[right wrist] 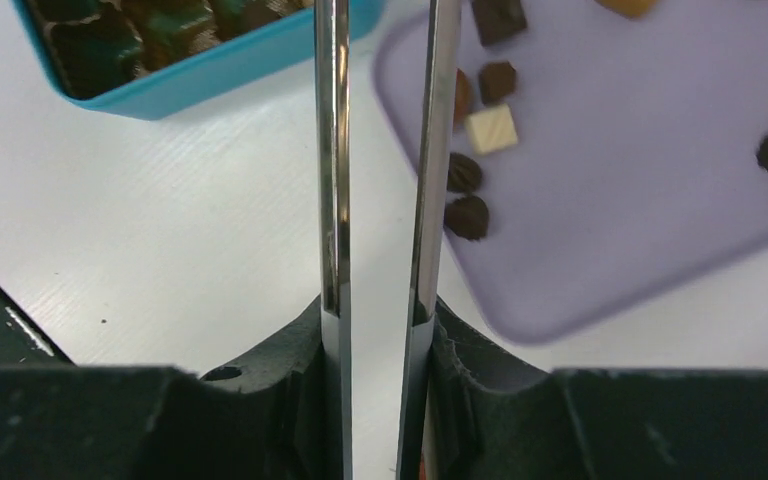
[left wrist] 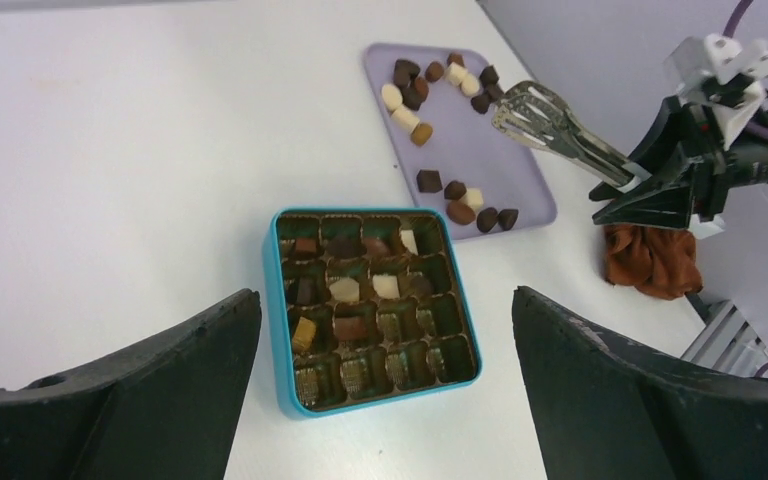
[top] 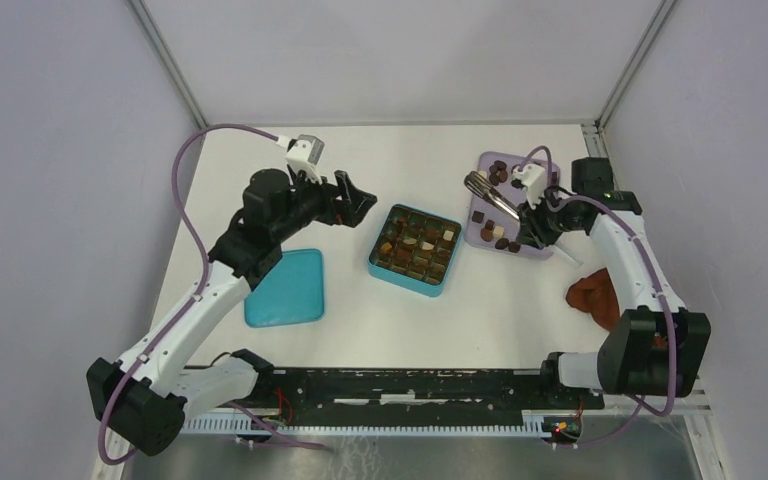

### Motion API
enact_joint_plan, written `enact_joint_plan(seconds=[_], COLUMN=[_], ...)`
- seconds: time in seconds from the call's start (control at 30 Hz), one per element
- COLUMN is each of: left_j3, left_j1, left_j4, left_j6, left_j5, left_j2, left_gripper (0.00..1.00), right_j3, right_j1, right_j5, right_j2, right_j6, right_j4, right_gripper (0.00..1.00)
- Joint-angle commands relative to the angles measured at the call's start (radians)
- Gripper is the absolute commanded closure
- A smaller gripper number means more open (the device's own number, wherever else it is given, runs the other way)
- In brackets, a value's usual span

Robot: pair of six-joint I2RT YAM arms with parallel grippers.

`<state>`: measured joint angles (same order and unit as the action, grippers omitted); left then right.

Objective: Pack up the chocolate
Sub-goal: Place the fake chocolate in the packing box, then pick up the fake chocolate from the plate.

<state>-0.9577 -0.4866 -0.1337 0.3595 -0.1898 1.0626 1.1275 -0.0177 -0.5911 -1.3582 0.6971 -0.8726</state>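
The white table (top: 380, 325) carries a teal box (left wrist: 271, 310) just ahead of the jaws of the left gripper (top: 363, 197), with a teal lid (top: 285, 288) behind them. A lavender tray (left wrist: 505, 170) lies under the jaws of the right gripper (top: 532, 224) and a reddish-brown cloth (top: 595, 297) behind them.

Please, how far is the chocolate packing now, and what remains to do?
Done: the teal box is roughly half filled with chocolates. In hand: the right gripper holds metal tongs, apparently empty, over the lavender tray; the left gripper hangs open near the box. Left: over a dozen pieces lie on the tray, several cups are empty, and the teal lid lies off to the side.
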Motion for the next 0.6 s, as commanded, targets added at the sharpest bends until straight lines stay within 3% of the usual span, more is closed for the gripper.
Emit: enact_joint_plan(seconds=[0.0,0.2,0.57], left_j3=[-0.093,-0.028,0.119], left_j1=[-0.002,-0.001,-0.002], left_j4=[-0.11,-0.198,-0.156], left_j6=[-0.112,-0.24,-0.295], left_j5=[-0.036,0.06,0.151], left_j2=[-0.004,-0.068,-0.111], left_gripper=[0.0,0.01,0.05], right_j3=[-0.056,-0.09,-0.107], right_j1=[-0.088,-0.189,-0.197], right_j5=[0.018,0.098,0.288], right_j2=[0.041,-0.004,-0.099], right_j6=[0.007,0.041,0.193], right_j4=[0.045,0.043,-0.001], right_gripper=[0.66,0.66,0.65])
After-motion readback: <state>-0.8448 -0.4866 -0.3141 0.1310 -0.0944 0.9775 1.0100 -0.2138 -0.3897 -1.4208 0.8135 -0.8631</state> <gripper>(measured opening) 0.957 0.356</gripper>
